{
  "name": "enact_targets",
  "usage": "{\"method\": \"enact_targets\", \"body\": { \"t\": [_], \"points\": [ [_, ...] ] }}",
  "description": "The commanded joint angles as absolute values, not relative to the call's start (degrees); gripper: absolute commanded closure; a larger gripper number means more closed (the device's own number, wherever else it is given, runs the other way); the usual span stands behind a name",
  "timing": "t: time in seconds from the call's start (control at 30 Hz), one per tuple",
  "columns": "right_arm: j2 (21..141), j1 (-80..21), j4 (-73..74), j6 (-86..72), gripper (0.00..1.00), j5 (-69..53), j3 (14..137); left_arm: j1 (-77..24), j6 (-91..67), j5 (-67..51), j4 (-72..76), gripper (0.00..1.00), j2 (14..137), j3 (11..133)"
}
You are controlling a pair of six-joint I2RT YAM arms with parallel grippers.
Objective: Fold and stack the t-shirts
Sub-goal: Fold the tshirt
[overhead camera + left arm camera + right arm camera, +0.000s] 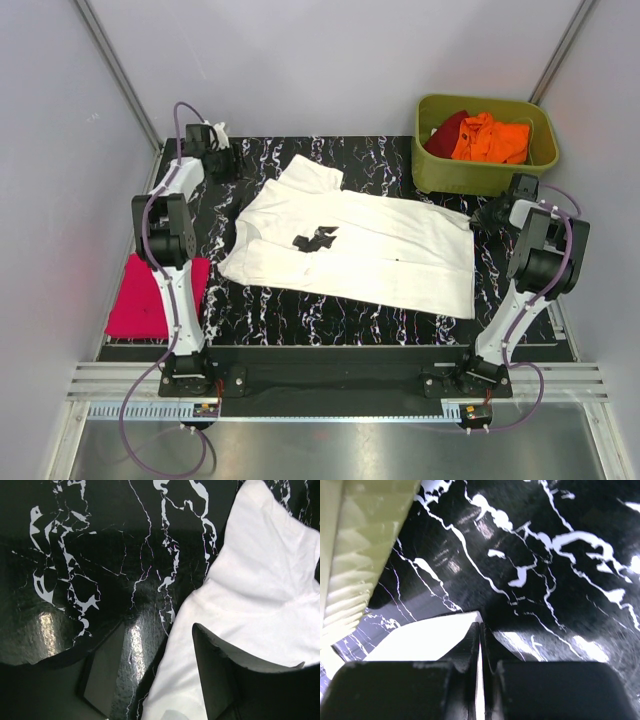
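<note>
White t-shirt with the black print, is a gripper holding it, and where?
Right gripper pinches the white cloth t-shirt by its far hem corner; left gripper open, holding nothing.

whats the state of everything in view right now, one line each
white t-shirt: spread flat, near side folded in, print up
magenta-pink t-shirt: folded, at the table's left edge
olive-green tub: upright, holds two shirts
orange t-shirt: crumpled in the tub
dark red t-shirt: crumpled in the tub
left gripper: open at the white sleeve
right gripper: shut on the white t-shirt's corner
</note>
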State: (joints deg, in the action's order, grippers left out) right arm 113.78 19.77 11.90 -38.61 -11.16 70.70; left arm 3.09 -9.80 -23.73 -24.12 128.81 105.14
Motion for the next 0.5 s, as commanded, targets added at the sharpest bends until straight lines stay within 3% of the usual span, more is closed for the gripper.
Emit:
{"method": "enact_targets", "body": {
  "t": [0.0, 0.17, 0.27, 0.47],
  "points": [
    [109.52, 19.42, 10.99, -37.44, 0.96, -8.7, 69.44, 1.32, -3.96, -22.33, -30.05, 0.38, 131.04, 110.29],
    [106.88, 19.42, 9.5, -37.79, 0.97, -8.88, 66.72, -2.1, -2.98, -22.59, -31.9, 0.39, 134.55, 115.21],
    [106.35, 19.42, 9.23, -37.79, 0.98, -9.58, 65.92, -2.99, -2.63, -20.39, -37.08, 0.42, 138.51, 121.96],
    [105.29, 19.42, 8.88, -39.11, 0.98, -10.54, 66.01, -2.99, -7.19, -17.84, -41.65, 0.48, 141.06, 124.28]
  ]
}}
